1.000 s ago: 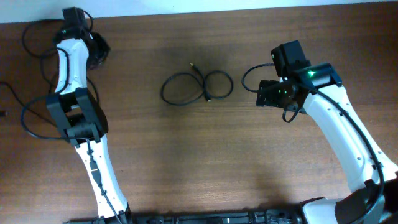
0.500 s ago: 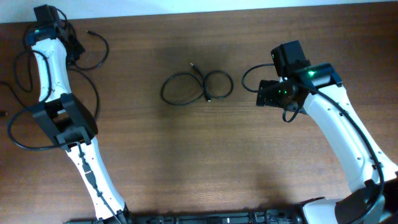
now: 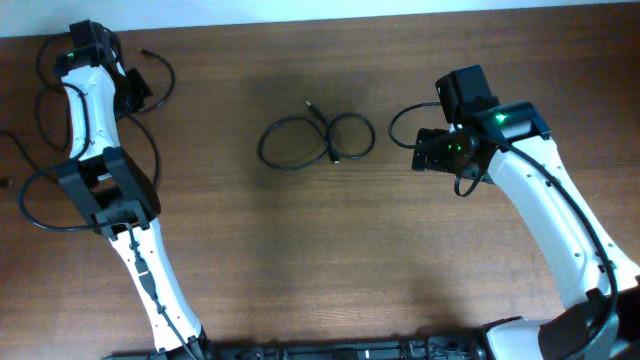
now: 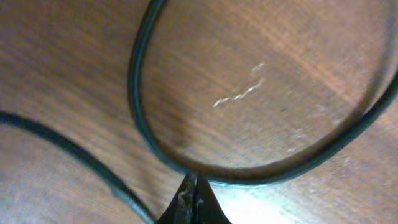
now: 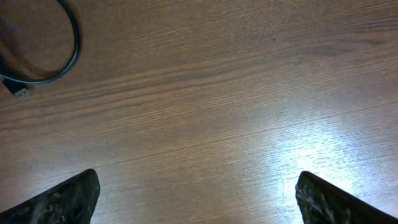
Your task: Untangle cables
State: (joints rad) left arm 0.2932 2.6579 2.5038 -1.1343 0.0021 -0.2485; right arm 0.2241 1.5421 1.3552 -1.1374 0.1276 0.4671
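Observation:
One thin black cable [image 3: 331, 143] lies in a figure-eight coil at the table's middle, with small plug ends. Its loop and a plug also show at the top left of the right wrist view [image 5: 73, 46]. A second thin black cable [image 3: 170, 80] curls in a loose loop at the far left. In the left wrist view this cable [image 4: 140, 118] crosses right at my fingertips. My left gripper [image 3: 132, 92] [image 4: 194, 183] is shut, empty, with its tips just above the cable. My right gripper [image 3: 418, 150] [image 5: 199, 202] is open and empty, right of the coil.
Thicker black arm wires [image 3: 35, 195] loop off the left arm over the table's left edge. The table's far edge [image 3: 300, 18] runs along the top. Bare wood [image 3: 330, 260] fills the middle and front.
My left gripper swung left toward the far corner, then came back a little right and nearer. The left cable's loop now lies uncovered beside it. The right arm and middle coil have not moved.

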